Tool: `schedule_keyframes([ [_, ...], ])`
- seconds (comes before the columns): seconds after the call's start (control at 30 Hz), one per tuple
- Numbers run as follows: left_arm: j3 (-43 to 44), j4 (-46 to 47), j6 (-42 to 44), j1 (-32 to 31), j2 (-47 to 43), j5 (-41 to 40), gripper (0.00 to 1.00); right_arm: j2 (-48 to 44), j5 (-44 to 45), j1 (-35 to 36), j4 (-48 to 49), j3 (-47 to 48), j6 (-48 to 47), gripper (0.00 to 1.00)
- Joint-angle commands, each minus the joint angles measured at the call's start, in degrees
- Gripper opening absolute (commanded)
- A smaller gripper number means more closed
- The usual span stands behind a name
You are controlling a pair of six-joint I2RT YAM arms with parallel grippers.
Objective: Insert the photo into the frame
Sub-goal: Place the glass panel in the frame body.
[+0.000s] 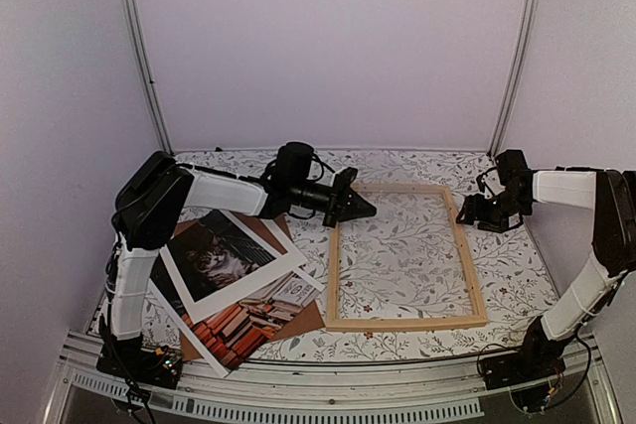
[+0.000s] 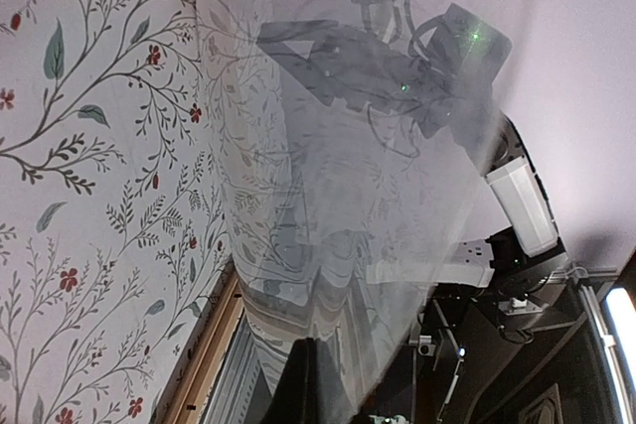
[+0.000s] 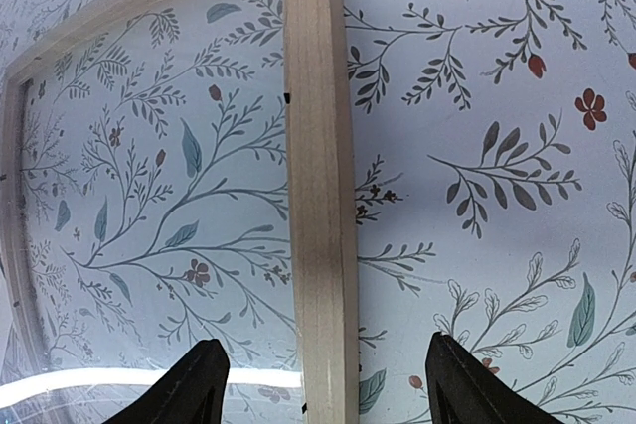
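Observation:
The photo point(image 1: 232, 328), a cat among stacked books, lies at the near left with a white mat point(image 1: 260, 275) partly on top of it. The light wooden frame point(image 1: 407, 323) lies flat to their right. My left gripper point(image 1: 366, 210) is at the frame's far left corner, shut on the edge of a thin clear sheet point(image 2: 338, 196) that slants up from the shut fingers point(image 2: 308, 384) beside the frame bar point(image 2: 204, 359). My right gripper point(image 1: 469, 213) hovers open at the far right corner, its jaws point(image 3: 326, 343) astride the right bar point(image 3: 318, 146) without touching it.
A brown backing board point(image 1: 303, 319) lies under the photo and mat, close to the frame's left bar. The floral cloth point(image 1: 517, 275) covers the table. White walls with metal posts point(image 1: 139, 47) close in the back and sides.

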Motion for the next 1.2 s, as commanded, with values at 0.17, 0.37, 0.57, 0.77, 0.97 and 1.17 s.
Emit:
schedule_keyframes([
  [0.17,-0.6,2.3,-0.5,-0.4,-1.0,1.9,0.0,-0.3,0.4,0.4,0.2,0.3,-0.5,0.72],
  [0.37,-1.0,0.7,1.0,-0.4,-0.3,1.3,0.0,-0.7,0.2,0.3,0.3,0.2,-0.4,0.72],
  [0.57,-0.9,-1.1,2.8,-0.5,0.1,0.7,0.03,-0.9,0.2,0.4,0.3,0.0,-0.5,0.72],
  [0.77,-0.9,-3.0,4.4,-0.6,0.3,0.2,0.11,-0.9,-0.3,0.4,0.4,0.0,-0.4,0.72],
  [0.97,-0.6,-5.2,6.2,-0.6,0.9,-0.6,0.23,-1.7,-2.1,0.3,0.5,0.0,-0.3,0.72],
  [1.17,-0.3,-7.4,8.1,-0.6,1.2,-1.3,0.32,-3.3,-4.3,0.5,1.2,-0.2,0.4,0.72],
])
